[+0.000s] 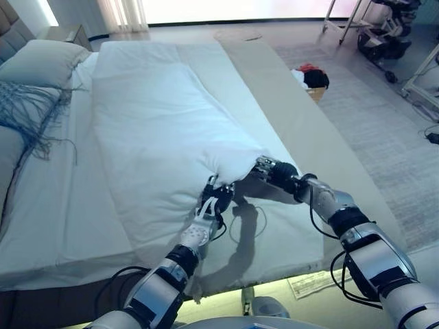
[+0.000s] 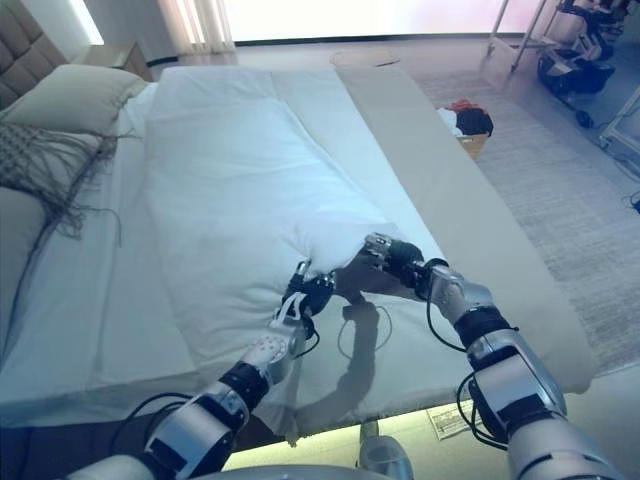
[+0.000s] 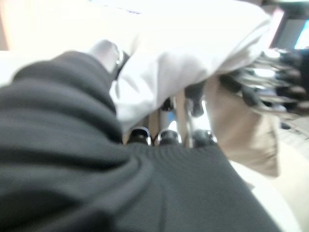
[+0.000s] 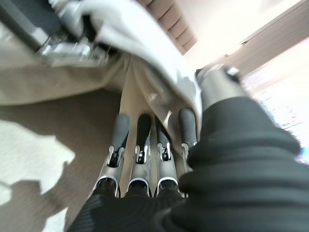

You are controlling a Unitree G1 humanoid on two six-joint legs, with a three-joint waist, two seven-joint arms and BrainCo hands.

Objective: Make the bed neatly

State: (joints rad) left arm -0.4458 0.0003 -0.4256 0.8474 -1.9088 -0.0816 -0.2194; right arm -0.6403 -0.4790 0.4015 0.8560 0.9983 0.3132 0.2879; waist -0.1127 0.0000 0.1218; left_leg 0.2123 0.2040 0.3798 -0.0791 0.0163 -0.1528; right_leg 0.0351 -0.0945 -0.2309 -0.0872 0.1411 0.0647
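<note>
Your wide bed (image 1: 62, 226), sheeted in white with a beige band along its right edge, carried a puffy white duvet (image 1: 158, 130) lying across its middle, the bottom hem stopping short of the foot edge. Grey pillows (image 1: 41, 62) sat at the head-left corner. You had the left hand (image 1: 214, 200) pinching the duvet's bottom hem between thumb and fingers, and the right hand (image 1: 272, 170) opening at the hem's right corner just beside it.
</note>
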